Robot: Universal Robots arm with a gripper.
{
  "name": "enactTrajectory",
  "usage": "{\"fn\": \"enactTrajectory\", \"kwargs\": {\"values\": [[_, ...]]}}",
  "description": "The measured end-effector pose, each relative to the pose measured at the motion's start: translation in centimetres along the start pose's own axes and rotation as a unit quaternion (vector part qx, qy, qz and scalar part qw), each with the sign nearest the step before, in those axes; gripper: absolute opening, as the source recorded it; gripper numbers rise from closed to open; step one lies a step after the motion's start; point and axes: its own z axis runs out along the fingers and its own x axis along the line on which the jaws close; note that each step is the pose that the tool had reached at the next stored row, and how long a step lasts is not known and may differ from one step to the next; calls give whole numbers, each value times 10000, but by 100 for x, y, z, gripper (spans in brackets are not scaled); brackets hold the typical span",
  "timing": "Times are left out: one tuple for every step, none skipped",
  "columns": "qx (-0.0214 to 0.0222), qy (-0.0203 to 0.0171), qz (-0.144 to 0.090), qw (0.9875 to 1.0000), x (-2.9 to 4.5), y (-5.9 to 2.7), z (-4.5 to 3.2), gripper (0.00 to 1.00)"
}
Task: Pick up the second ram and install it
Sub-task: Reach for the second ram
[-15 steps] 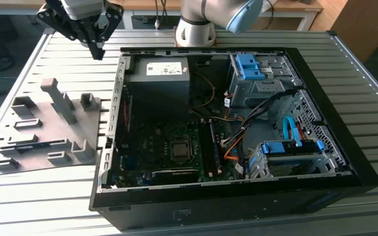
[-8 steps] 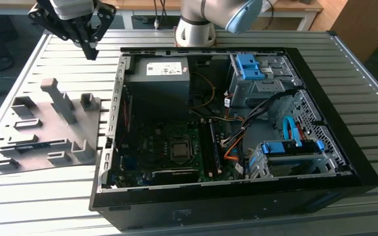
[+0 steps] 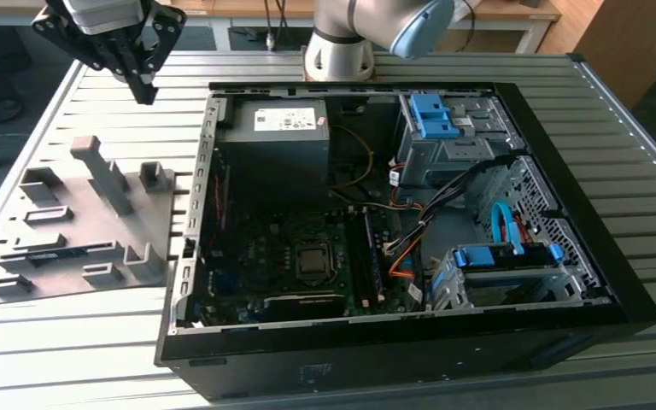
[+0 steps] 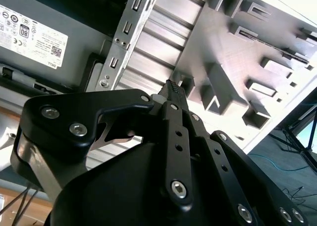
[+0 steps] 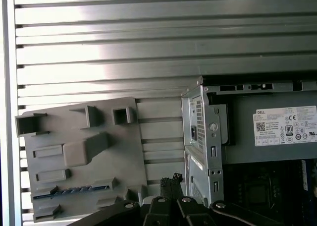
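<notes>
The second ram [image 3: 61,254] is a thin dark stick lying flat in a slot of the grey holder tray [image 3: 134,222], at the exterior view's left beside the open computer case. The first wrist view shows the same dark blue strip [image 5: 72,190] near one edge of the tray [image 5: 114,151]. My gripper [image 3: 143,85] hangs high above the table, beyond the tray's far end and well away from the ram. Its black fingers [image 4: 173,89] meet at the tips with nothing between them. In the first wrist view the gripper [image 5: 171,179] sits between the tray and the case corner.
The open computer case [image 3: 191,282] holds a motherboard with the CPU socket [image 3: 311,256], long black slots [image 3: 371,252], a grey power supply [image 3: 288,128], blue drive brackets [image 3: 433,115] and loose cables. The arm's base [image 3: 340,51] stands behind the case on the slatted metal table [image 3: 100,359].
</notes>
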Motion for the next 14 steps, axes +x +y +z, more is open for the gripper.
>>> {"fn": "enactTrajectory", "kwargs": {"values": [[0,0,0,10000,20,-2,0,10],[0,0,0,10000,39,-3,-1,10],[0,0,-1,10000,58,-5,-2,10],[0,0,-1,10000,72,-6,-2,10],[0,0,-1,10000,88,-7,-3,10],[0,0,-1,10000,110,-8,-3,10],[0,0,-1,10000,130,-10,-4,10],[0,-1,-1,10000,156,-12,-5,10],[0,-1,0,10000,181,-14,-6,10],[0,-2,0,10000,205,-16,-6,10],[0,-2,0,10000,230,-17,-7,10],[0,-3,-1,10000,254,-19,-7,10],[-1,-4,-1,10000,279,-21,-8,10],[0,-4,-1,10000,303,-23,-9,10]]}}
